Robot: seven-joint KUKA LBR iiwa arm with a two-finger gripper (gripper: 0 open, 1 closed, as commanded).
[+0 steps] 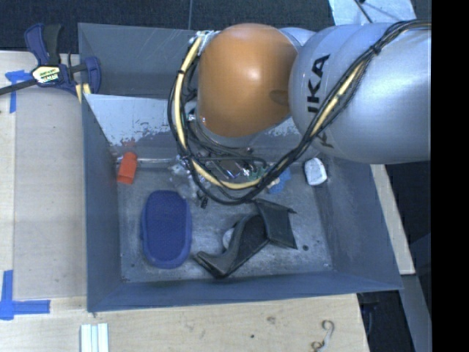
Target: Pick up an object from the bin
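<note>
My gripper (192, 179) pokes out from under the arm's orange cover, low over the middle of the bin floor. Just below and left of it lies a blue oval pad (166, 228), flat on the floor. To its left sits a small orange block (127, 167) with a clear rod running from it toward the gripper. A black folded piece (249, 243) lies below and right of the gripper, near the front wall. Nothing is seen held.
A small white thing (315, 171) rests by the bin's right wall, and a bit of blue (278, 184) peeks out under the arm's cables. The arm and its cover hide the back middle of the bin.
</note>
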